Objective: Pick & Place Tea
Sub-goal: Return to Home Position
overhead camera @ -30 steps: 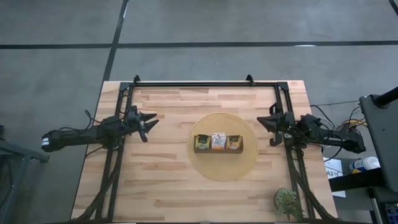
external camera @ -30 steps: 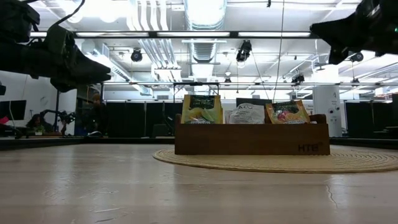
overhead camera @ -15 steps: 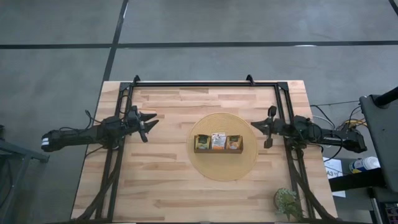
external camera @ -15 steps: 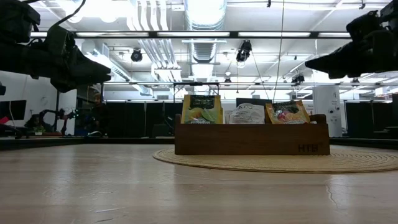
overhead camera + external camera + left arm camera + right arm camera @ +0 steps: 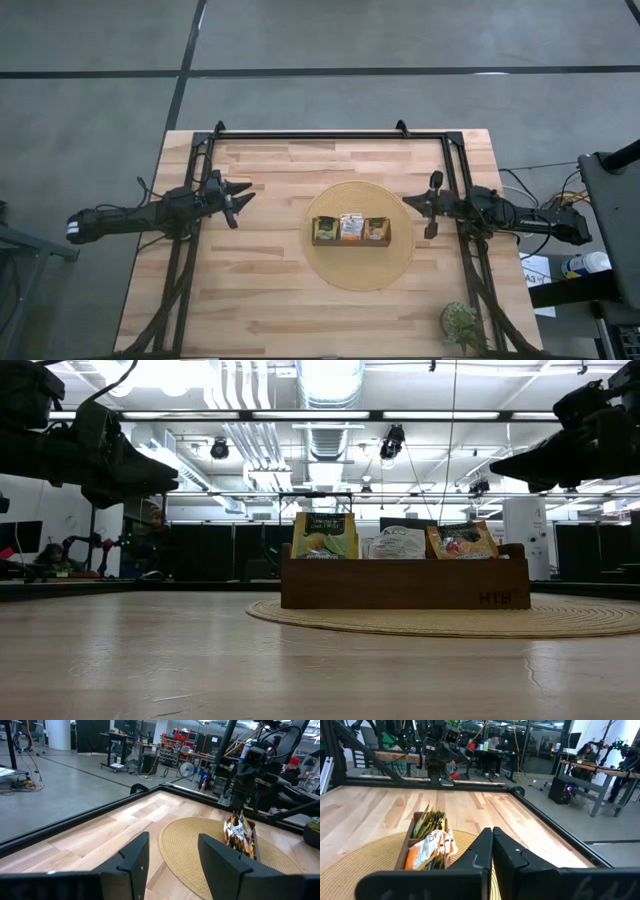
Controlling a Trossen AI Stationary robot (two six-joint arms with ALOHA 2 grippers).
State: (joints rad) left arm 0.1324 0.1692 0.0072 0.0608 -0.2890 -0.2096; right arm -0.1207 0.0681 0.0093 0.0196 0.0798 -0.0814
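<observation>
Tea packets stand upright in a brown wooden three-compartment tray on a round woven mat at the table's middle: yellow-green, white and orange. My left gripper hovers open over the table's left part, pointing level at the tray, well short of the mat. My right gripper hovers shut, high above the mat's right edge, pointing level toward the tray. Both hold nothing.
A black frame rail runs along the far edge and down both sides of the table. A small green plant stands at the near right corner. Bare wood lies between my left gripper and the mat. People sit at desks beyond the table.
My right gripper has come down a little and tipped to level, its tips now slightly closer to the tray; it has stayed shut. For the last half second it has kept still.
</observation>
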